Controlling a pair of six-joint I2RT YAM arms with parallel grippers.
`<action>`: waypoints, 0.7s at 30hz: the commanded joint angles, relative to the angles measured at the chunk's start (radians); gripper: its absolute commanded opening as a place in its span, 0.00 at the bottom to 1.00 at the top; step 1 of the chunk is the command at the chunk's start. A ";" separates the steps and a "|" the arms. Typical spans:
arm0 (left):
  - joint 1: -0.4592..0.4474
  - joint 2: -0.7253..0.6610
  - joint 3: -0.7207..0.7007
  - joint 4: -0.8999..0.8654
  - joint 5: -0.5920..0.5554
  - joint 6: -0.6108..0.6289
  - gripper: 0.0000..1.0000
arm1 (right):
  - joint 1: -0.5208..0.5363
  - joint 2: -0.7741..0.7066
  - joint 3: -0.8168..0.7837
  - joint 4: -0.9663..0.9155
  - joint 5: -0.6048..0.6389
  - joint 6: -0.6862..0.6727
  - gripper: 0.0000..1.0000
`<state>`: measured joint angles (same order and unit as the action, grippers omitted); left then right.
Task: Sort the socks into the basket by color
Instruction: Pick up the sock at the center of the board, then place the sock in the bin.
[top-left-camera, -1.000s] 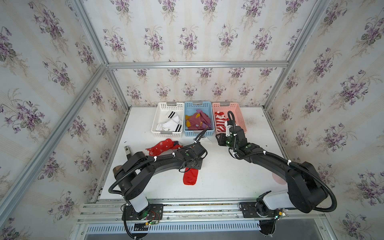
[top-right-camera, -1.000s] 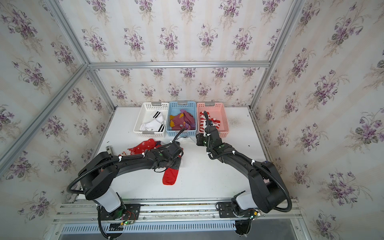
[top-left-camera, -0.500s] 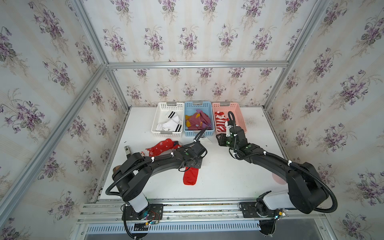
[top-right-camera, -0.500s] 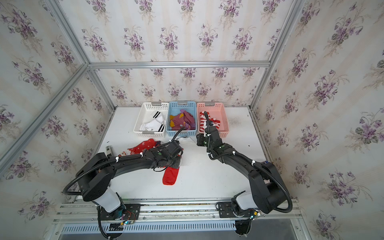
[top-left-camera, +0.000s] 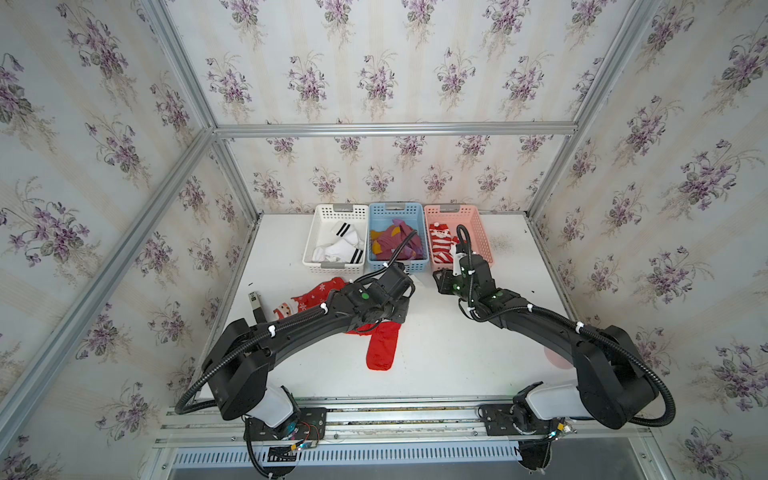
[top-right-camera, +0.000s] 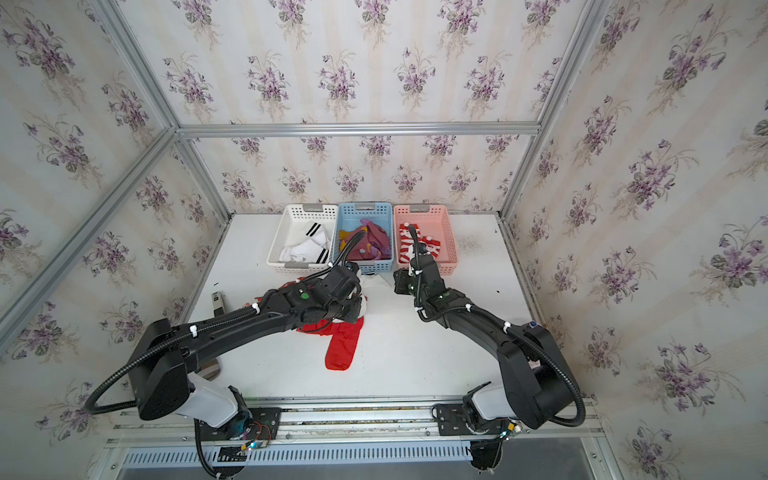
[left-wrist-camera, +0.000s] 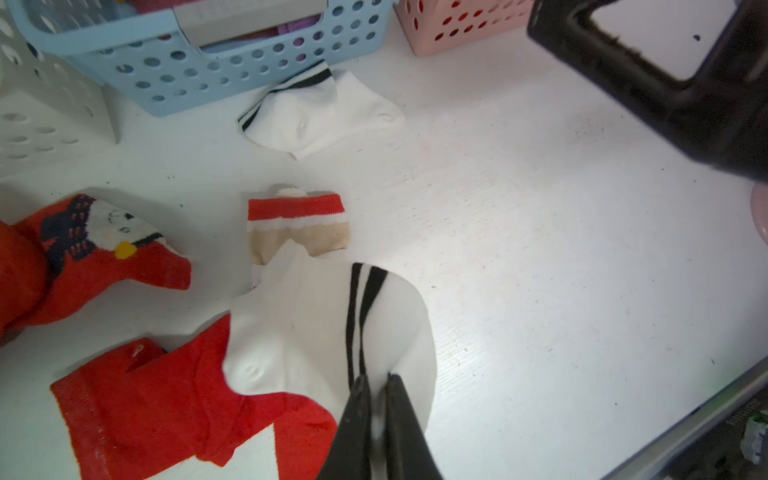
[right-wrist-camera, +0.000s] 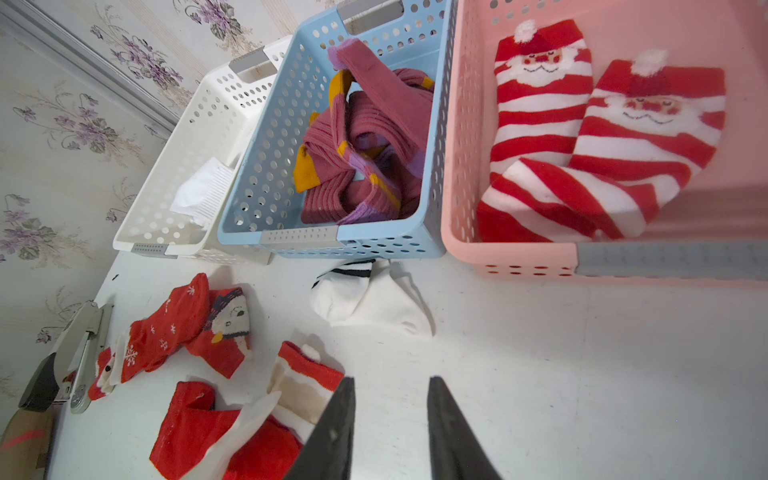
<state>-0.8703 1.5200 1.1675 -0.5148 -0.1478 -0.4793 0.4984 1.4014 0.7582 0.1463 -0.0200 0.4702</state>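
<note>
Flowered wallpaper closes the white counter in on three sides. Along its far edge three baskets stand side by side. The white basket holds white socks, the blue basket holds maroon socks, and the pink basket holds striped Santa socks.

Near the middle of the counter, the left hand is pinched tight on the cuff of a striped sock, white with two black bands. The rest of that sock drapes over a red sock, whose foot points toward the near edge. Just beyond the white sock lies the red sock's banded cuff, red over beige. Toward the left edge sit the patterned red socks, one with a little face on it. A loose white sock lies on the counter just in front of the blue basket.

The right hand hovers over bare counter, just in front of the pink basket. Its fingers are parted partway, with nothing between them.
</note>
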 joint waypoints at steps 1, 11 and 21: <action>0.012 -0.028 0.035 -0.041 0.015 0.039 0.09 | 0.000 -0.014 -0.005 0.029 0.012 0.007 0.32; 0.143 -0.138 0.119 -0.041 0.179 0.095 0.05 | 0.000 -0.057 -0.025 0.025 0.018 -0.002 0.32; 0.262 -0.125 0.235 -0.091 0.203 0.155 0.05 | -0.001 -0.080 -0.035 0.030 0.020 -0.005 0.32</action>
<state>-0.6285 1.3880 1.3865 -0.5907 0.0357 -0.3553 0.4980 1.3304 0.7216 0.1551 -0.0124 0.4675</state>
